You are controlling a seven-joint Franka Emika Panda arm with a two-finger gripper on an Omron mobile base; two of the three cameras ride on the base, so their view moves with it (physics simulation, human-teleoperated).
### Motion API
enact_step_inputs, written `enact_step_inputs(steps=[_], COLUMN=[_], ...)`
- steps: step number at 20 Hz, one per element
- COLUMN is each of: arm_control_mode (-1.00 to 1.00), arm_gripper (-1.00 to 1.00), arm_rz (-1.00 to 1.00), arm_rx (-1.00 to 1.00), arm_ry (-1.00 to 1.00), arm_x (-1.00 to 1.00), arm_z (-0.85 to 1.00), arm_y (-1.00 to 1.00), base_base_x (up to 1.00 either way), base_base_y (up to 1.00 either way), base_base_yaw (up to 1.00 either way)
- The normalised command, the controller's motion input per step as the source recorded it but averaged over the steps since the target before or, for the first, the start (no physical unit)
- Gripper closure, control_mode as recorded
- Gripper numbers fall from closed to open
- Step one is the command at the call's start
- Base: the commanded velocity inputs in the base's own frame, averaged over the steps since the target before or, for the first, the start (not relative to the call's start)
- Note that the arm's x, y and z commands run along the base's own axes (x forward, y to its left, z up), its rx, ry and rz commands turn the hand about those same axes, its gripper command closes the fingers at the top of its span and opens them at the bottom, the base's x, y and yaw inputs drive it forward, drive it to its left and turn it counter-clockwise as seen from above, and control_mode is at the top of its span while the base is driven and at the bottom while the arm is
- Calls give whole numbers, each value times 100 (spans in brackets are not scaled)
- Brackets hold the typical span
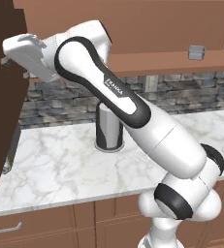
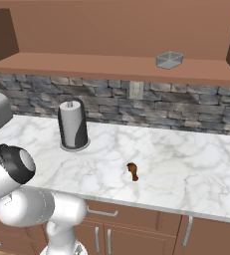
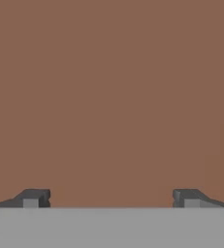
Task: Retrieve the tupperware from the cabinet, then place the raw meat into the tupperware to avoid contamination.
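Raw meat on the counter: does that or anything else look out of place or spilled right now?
Yes: the raw meat lies bare on the marble counter, with no plate under it. The tupperware sits upright on the open cabinet shelf and the paper towel roll stands straight. Nothing spilled.

You have a paper towel roll (image 2: pixel 72 125) standing upright on the white marble counter (image 2: pixel 186 169) (well back, near the grey stone backsplash (image 2: pixel 186 107)), which carries a wall outlet (image 2: pixel 135 89).

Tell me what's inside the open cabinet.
The tupperware sits alone on the cabinet shelf, seemingly empty. The arm hides the shelf's left end in the left base view.
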Motion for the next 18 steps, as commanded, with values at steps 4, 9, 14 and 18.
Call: enact_step_inputs(steps=[4, 9, 14, 18], arm_control_mode=[-100, -100, -100, -100], arm_gripper=[-100, -100, -100, -100], arm_rz=[0, 1, 1, 0], arm_rx=[-5, -6, 0, 2], arm_ry=[-3, 4, 1, -4], arm_x=[1, 5, 0, -25], arm_z=[-48, -20, -3, 0], arm_y=[62, 57, 12, -26], base_base_x=[0, 0, 0, 0], base_base_y=[0, 0, 0, 0], base_base_yaw=[0, 0, 0, 0])
